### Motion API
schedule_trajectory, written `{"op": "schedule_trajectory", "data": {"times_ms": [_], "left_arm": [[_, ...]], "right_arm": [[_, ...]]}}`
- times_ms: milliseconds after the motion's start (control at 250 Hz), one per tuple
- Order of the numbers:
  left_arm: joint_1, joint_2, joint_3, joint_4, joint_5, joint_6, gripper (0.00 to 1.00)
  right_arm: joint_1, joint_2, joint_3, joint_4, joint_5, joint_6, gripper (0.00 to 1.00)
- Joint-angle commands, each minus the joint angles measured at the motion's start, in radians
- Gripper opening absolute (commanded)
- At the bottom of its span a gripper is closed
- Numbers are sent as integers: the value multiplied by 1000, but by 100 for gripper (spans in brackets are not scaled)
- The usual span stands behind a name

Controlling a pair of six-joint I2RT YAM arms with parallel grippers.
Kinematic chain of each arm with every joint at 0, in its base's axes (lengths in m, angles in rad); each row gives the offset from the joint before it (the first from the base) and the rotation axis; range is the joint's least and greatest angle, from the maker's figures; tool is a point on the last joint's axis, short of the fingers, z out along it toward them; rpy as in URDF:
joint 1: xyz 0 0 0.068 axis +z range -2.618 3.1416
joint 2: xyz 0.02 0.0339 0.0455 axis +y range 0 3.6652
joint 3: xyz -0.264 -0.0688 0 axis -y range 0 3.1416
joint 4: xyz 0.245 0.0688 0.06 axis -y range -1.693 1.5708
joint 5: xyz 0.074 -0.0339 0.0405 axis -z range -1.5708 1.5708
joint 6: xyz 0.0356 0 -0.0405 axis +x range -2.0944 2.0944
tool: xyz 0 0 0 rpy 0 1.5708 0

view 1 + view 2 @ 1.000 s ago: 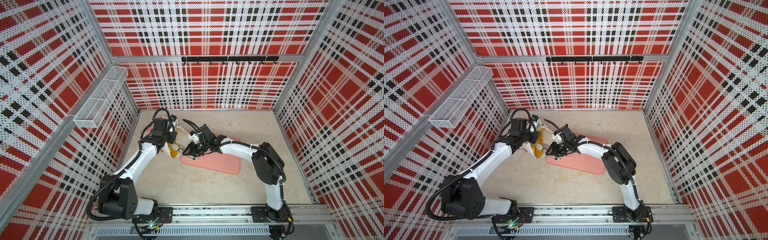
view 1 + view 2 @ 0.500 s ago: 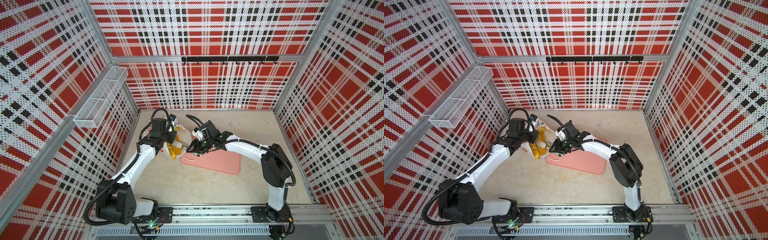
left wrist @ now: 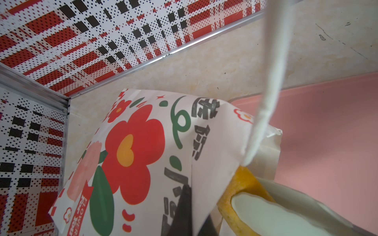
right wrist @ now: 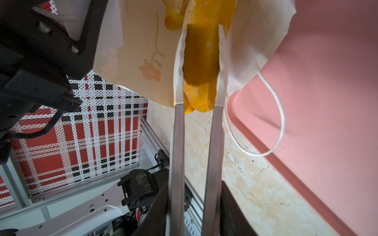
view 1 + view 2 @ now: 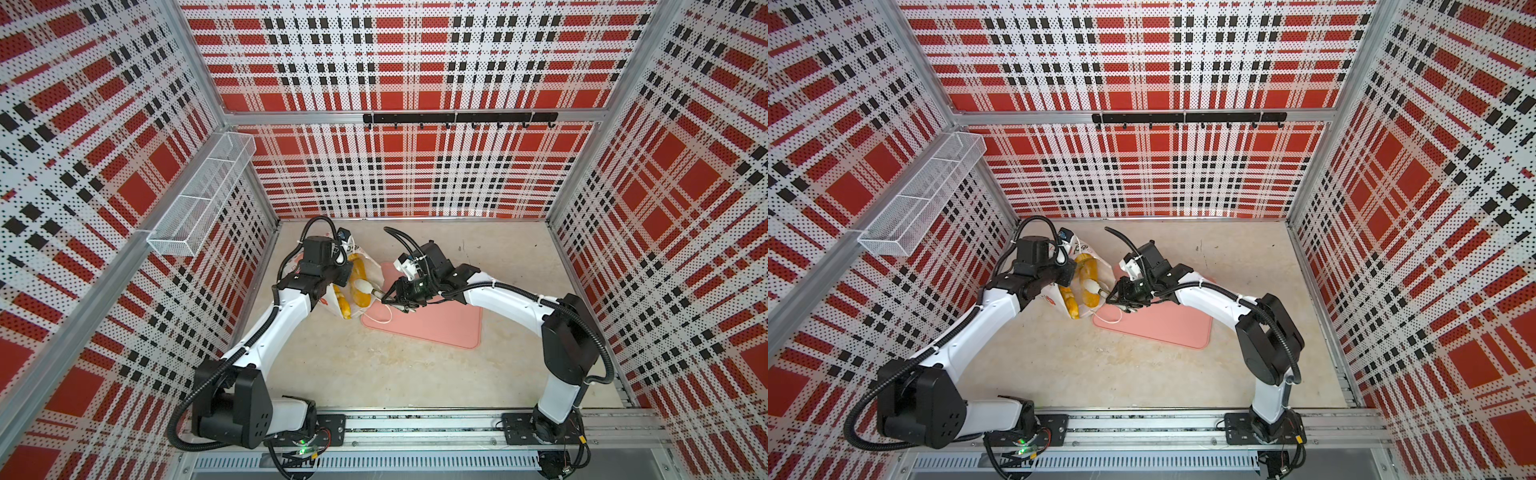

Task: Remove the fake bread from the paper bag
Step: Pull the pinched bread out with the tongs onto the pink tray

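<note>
- Fake bread [image 5: 357,270], glossy yellow toy loaves, pokes from the white flower-printed paper bag [image 3: 133,153], at ten o'clock of the flat pink tray [image 5: 440,328].
- Right pincer [image 4: 201,30] grips one loaf.
- Left pincer [image 3: 188,208] is clamped on the bag's edge.

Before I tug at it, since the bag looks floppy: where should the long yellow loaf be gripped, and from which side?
Grip the loaf on the end that pokes out of the mouth of the bag, across its narrow width, coming from the pink tray side in line with its length. The right pincer straddles it just so.
</note>
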Motion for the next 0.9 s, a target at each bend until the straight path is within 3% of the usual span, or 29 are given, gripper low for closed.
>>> {"op": "schedule_trajectory", "data": {"times_ms": [0, 284, 592, 820, 896], "left_arm": [[7, -1, 0, 43, 10, -25, 0], [21, 16, 9, 40, -45, -65, 0], [25, 5, -7, 67, -69, -83, 0], [-7, 1, -22, 73, -95, -68, 0], [-13, -5, -25, 75, -98, -63, 0]], "right_arm": [[0, -76, -26, 82, -16, -16, 0], [24, -247, -182, 23, -37, -96, 0], [16, -626, -469, -82, 129, -45, 0], [-187, -942, -601, -239, 250, -9, 0], [-273, -991, -620, -294, 239, -16, 0]]}}
